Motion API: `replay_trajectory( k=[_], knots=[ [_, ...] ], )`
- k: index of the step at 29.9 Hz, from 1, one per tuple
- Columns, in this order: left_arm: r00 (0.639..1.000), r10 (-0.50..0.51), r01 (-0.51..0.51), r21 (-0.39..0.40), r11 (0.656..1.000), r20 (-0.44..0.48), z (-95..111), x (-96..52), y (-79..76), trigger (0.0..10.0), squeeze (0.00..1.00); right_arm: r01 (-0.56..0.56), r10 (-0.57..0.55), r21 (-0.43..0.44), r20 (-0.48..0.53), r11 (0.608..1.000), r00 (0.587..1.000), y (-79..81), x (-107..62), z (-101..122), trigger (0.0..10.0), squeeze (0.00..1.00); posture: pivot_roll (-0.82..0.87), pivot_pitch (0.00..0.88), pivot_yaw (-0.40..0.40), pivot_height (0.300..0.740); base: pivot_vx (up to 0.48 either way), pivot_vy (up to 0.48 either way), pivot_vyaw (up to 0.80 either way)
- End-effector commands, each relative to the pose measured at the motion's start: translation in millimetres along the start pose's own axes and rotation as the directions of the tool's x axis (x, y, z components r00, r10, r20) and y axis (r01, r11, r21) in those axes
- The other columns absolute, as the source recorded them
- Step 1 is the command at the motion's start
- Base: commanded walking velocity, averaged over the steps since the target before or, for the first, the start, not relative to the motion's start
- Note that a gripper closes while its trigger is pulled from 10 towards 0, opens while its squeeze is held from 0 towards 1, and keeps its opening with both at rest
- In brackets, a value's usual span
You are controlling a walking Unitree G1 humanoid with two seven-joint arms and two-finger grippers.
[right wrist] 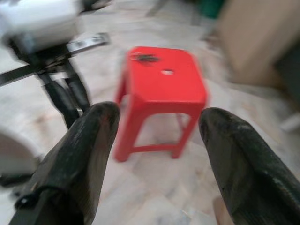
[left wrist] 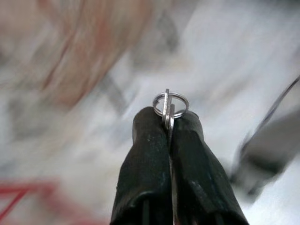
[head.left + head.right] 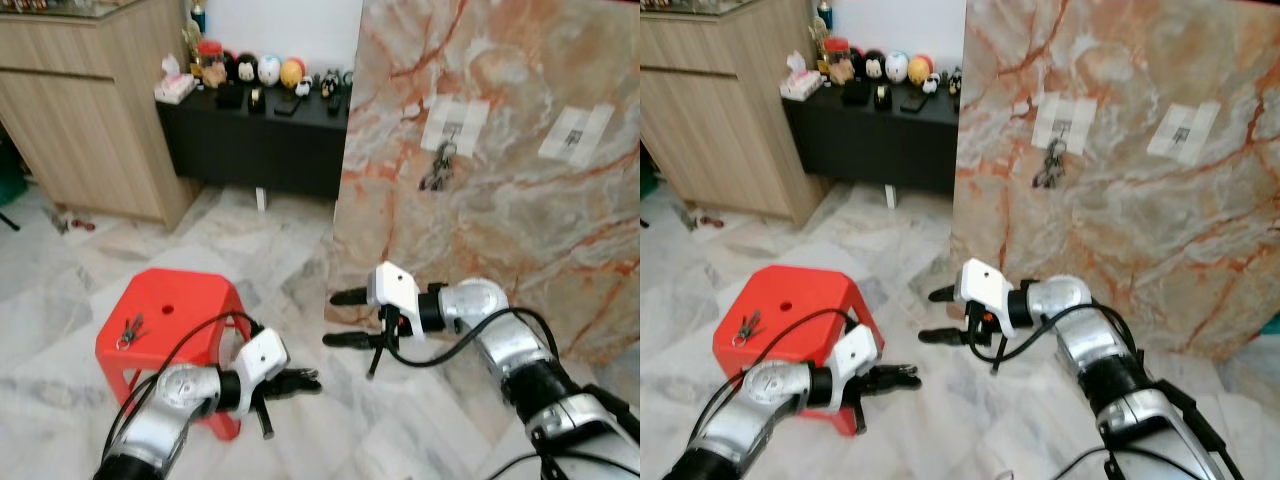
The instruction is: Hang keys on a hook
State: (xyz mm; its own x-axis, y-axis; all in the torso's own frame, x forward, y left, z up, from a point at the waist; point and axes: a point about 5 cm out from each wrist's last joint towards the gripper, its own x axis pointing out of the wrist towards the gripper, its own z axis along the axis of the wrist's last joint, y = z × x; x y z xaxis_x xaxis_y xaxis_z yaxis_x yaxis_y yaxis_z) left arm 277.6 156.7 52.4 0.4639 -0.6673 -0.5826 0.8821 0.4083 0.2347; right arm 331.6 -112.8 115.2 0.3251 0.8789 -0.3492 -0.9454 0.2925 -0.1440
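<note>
My left gripper hangs low in front of the red stool, shut on a key whose silver ring sticks out past the fingertips. A second bunch of keys lies on the stool's top. My right gripper is open and holds nothing; it floats to the right of the left one, pointing left toward the stool. On the marble wall, a dark bunch of keys hangs from a hook on a white patch. Another white patch with a hook is further right.
A black sideboard with small figurines stands at the back. A wooden cabinet is at the left. The marble wall's edge juts out just behind my right arm. Pale marble floor lies around the stool.
</note>
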Motion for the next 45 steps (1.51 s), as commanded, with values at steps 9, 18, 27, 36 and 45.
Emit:
replay_trajectory(
  k=[9, 18, 27, 36, 45],
  knots=[
    [0.936, 0.080, -0.035, 0.135, 0.990, -0.342, -55, 1.3, -12.1, 10.0, 0.00, 0.244, -0.231, 0.173, -0.095, 0.954, 0.968, 6.9, 2.8, -42, 10.0, 0.00, 0.02, 0.019, -0.049, 0.740, 0.000, 0.000, 0.00],
    [0.930, 0.291, -0.224, 0.282, 0.933, -0.224, -28, 0.8, 16.1, 10.0, 0.00, 0.378, -0.378, 0.200, -0.040, 0.904, 0.925, -0.1, 0.5, -29, 10.0, 0.00, 0.02, 0.000, -0.040, 0.740, 0.000, 0.000, 0.00],
    [0.887, 0.461, -0.433, 0.315, 0.845, -0.016, 18, -0.2, 44.2, 10.0, 0.00, 0.372, -0.384, 0.174, 0.039, 0.912, 0.923, 5.3, -1.9, -8, 10.0, 0.00, 0.01, 0.000, -0.047, 0.740, 0.000, 0.000, 0.00],
    [0.753, 0.612, -0.658, 0.254, 0.709, 0.242, 70, -6.1, 62.8, 10.0, 0.00, 0.535, -0.602, 0.357, 0.106, 0.766, 0.791, 5.6, -1.1, 6, 10.0, 0.00, 0.01, 0.000, -0.053, 0.740, 0.000, 0.000, 0.00],
    [0.599, 0.684, -0.789, 0.158, 0.594, 0.417, 107, -9.6, 68.8, 10.0, 0.00, 0.620, -0.749, 0.574, -0.016, 0.535, 0.662, -0.5, -12.0, -16, 10.0, 0.00, 0.01, 0.000, -0.046, 0.740, 0.000, 0.000, 0.00]
  ],
)
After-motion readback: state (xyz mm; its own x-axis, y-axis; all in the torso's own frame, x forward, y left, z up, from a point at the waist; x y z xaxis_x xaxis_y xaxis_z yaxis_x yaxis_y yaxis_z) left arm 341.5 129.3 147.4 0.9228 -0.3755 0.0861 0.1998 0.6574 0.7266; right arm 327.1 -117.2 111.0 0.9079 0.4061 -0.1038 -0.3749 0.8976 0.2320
